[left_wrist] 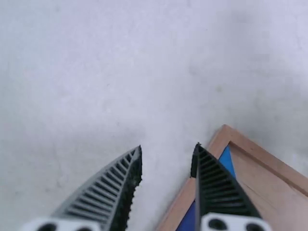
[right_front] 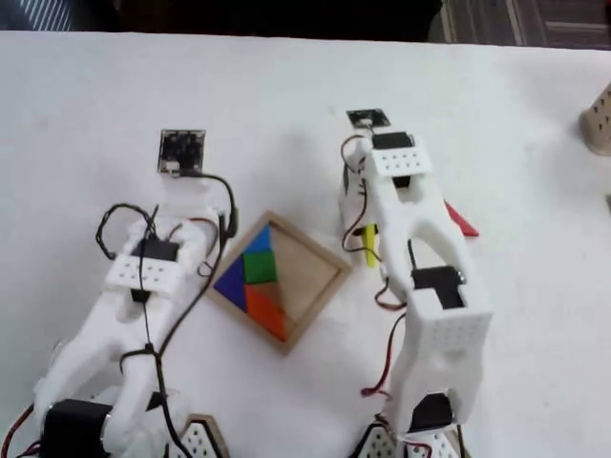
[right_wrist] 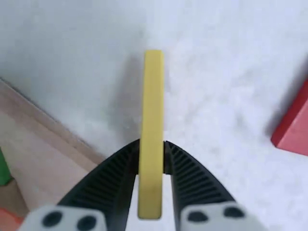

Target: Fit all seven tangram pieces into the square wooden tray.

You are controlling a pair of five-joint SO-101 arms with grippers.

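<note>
The square wooden tray [right_front: 320, 277] lies as a diamond between the two arms, with blue, green, brown and orange pieces [right_front: 258, 277] filling its near-left half. My right gripper [right_wrist: 152, 147] is shut on a yellow piece [right_wrist: 153, 110], held on edge just off the tray's right corner [right_wrist: 43, 130]; the same yellow piece [right_front: 369, 244] shows beside the right arm. A red piece [right_front: 462, 223] lies on the table to that arm's right, and the red piece [right_wrist: 293, 125] is close to the gripper. My left gripper [left_wrist: 166, 156] stands open over the table at the tray's upper-left edge [left_wrist: 216, 144].
A small black board [right_front: 181, 149] is mounted on the left arm's gripper and another black board [right_front: 368, 118] on the right arm's. A perforated wooden object [right_front: 599, 119] stands at the far right edge. Cables [right_front: 215, 205] run beside the tray's left corner.
</note>
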